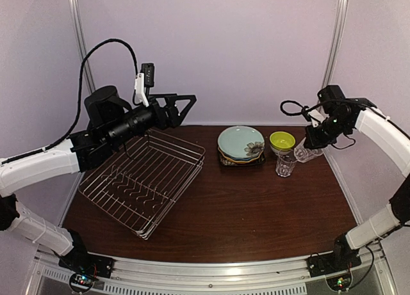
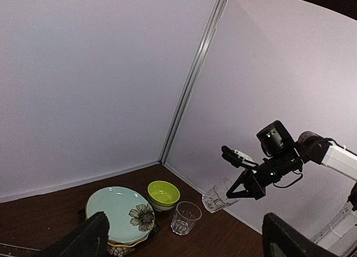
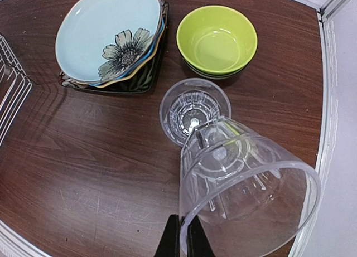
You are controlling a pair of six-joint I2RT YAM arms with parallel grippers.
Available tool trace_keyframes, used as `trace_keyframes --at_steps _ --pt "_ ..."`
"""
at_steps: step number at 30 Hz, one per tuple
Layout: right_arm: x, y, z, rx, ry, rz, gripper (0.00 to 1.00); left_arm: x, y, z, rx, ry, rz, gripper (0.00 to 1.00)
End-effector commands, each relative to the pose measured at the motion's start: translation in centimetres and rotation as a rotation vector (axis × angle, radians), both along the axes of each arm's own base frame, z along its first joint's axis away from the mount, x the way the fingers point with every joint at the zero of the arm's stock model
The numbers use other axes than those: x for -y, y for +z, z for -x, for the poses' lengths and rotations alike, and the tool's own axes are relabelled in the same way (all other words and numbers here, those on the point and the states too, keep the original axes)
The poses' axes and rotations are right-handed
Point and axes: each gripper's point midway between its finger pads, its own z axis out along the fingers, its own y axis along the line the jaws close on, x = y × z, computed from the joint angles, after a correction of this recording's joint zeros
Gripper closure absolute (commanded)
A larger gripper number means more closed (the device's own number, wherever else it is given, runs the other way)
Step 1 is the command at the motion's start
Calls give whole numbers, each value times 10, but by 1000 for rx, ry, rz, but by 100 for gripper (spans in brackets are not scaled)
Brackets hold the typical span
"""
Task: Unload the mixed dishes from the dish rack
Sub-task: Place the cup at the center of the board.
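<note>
The silver wire dish rack (image 1: 144, 180) lies at the left with nothing in it. Right of it the plates (image 1: 241, 144) are stacked, the pale teal flower plate (image 3: 106, 34) on top. The lime-green bowl (image 3: 216, 39) sits nested on a small pale bowl (image 2: 158, 206). One clear glass (image 3: 192, 109) stands upright in front of the bowls. My right gripper (image 3: 181, 234) is shut on the rim of the second clear glass (image 3: 245, 184), which hangs tilted just above and right of the standing glass. My left gripper (image 1: 182, 109) is open and holds nothing, raised over the rack's far edge.
White walls close in the back and both sides, and the right wall (image 3: 334, 101) runs close beside the bowls and glasses. Bare brown tabletop (image 1: 256, 212) stretches in front of the dishes and right of the rack.
</note>
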Motion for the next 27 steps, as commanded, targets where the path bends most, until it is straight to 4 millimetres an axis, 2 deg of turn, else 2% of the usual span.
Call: trace_keyframes --at_steps 1,5,9,13,20,27 --pt "2 -3 28 -11 4 1 100 -4 2 -4 18 23 6 3" --pt "1 -19 44 -35 -5 -3 100 1 2 -5 12 9 12 3" --pt "0 -38 50 -66 -4 33 100 2 0 -6 7 7 12 3" --pt "-6 -50 48 -73 7 82 100 0 -1 -7 0 17 12 3" --pt "-11 -84 46 -131 42 221 100 -3 -1 -7 -1 32 7 3" --pt "-19 -96 35 -160 80 267 100 -4 -1 -8 -1 38 5 3"
